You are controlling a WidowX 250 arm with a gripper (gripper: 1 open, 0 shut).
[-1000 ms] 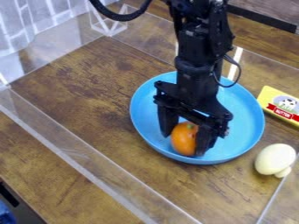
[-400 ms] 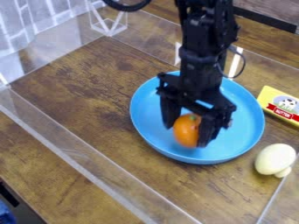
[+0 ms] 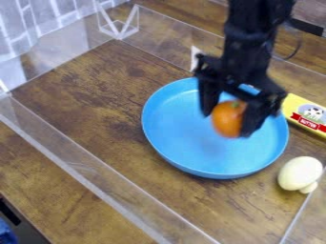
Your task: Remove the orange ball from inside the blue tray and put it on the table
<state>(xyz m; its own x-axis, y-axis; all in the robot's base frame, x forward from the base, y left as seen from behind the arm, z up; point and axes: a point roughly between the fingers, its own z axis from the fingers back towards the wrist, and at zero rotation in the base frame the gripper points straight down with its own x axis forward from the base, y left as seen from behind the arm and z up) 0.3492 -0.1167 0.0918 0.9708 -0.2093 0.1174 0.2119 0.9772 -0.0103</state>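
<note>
The orange ball hangs in the air between the fingers of my gripper, which is shut on it. It is lifted clear of the blue tray, above the tray's right part. The round blue tray lies in the middle of the dark wood-grain table and its inside is bare. The black arm comes down from the top of the view onto the ball.
A pale yellow egg-shaped object lies just right of the tray. A yellow box sits at the right edge. Clear acrylic walls edge the table at the front left and back.
The gripper has risen with the orange ball and moved right and back, from low in the tray's front part to above its right part.
</note>
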